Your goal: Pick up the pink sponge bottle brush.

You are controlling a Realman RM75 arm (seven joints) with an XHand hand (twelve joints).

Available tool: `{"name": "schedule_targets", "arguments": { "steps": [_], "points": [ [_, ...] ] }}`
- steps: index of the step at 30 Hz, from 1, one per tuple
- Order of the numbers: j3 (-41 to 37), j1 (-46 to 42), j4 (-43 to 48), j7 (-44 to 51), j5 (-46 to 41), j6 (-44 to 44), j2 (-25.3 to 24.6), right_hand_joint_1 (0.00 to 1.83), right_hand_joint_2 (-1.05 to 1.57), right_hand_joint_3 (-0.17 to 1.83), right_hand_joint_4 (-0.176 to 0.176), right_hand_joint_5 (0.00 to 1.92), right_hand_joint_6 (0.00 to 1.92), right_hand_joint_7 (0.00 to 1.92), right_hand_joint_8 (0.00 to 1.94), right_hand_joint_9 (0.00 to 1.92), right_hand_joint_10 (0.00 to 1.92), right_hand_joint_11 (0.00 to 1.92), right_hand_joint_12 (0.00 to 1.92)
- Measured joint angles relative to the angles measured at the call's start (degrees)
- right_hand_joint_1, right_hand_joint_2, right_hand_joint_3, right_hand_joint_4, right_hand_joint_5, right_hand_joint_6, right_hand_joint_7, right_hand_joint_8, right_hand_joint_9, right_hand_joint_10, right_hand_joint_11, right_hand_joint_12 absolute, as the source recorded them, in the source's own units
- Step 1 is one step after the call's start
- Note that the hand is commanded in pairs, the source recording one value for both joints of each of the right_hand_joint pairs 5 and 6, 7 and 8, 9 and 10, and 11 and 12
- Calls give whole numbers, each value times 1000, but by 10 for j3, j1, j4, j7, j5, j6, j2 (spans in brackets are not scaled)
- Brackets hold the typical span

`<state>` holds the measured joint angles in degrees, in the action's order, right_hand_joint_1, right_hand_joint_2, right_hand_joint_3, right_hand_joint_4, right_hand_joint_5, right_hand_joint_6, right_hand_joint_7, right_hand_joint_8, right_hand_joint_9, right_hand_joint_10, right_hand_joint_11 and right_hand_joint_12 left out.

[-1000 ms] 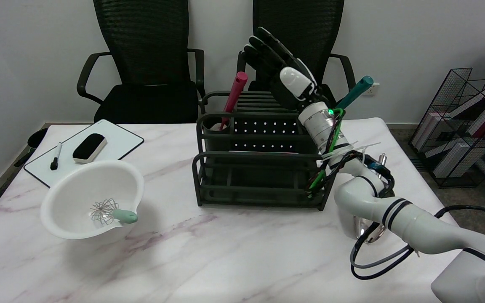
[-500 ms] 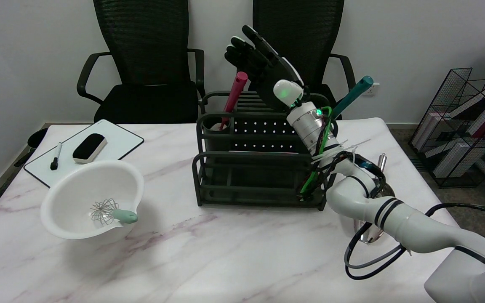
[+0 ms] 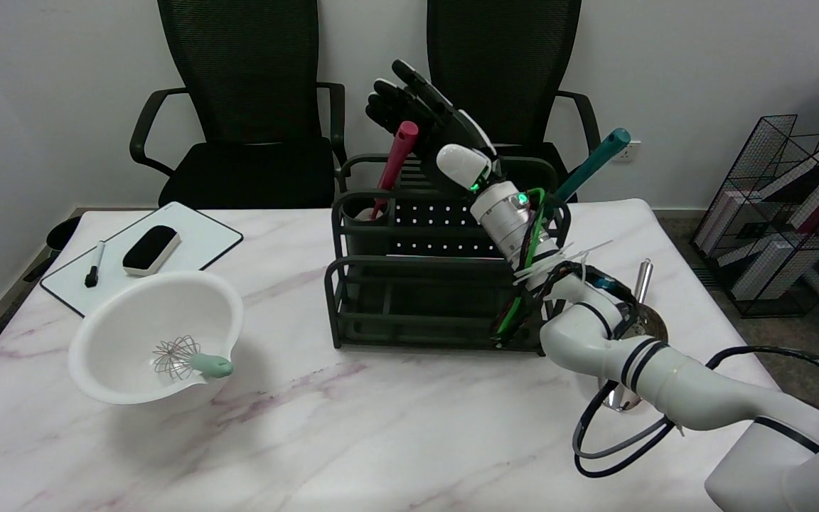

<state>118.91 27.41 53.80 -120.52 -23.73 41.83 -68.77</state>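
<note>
Pink brush (image 3: 397, 160) stands tilted in rack (image 3: 438, 284) rear-left cup. Robot hand (image 3: 427, 124) released, fingers spread, just right of handle top, grasping nothing. Risk: fingers knock handle aside or clip rack rim, grasp misses.

A plain pale wall (image 3: 701, 85) runs behind the white, pink-veined marble table (image 3: 381, 427). Two black mesh office chairs (image 3: 239, 107) (image 3: 505, 64) stand side by side at its far edge. At right, a black wire rack (image 3: 786, 213) (books leaning inside) sits on the floor beside a wall socket (image 3: 631, 151).
</note>
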Motion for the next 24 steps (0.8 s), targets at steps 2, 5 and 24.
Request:
{"name": "schedule_targets", "arguments": {
  "steps": [2,5,24],
  "points": [
    [0,1,-4,0,1,-1,-2,1200,-487,1042,0,204,204,425,425,441,441,347,347],
    [1,3,-11,1,2,-3,-7,1201,-482,1044,0,204,204,423,423,440,440,344,344],
    [5,14,-29,11,13,-12,-32,1272,-381,957,0,234,234,430,430,439,439,332,332]
  ]
}}
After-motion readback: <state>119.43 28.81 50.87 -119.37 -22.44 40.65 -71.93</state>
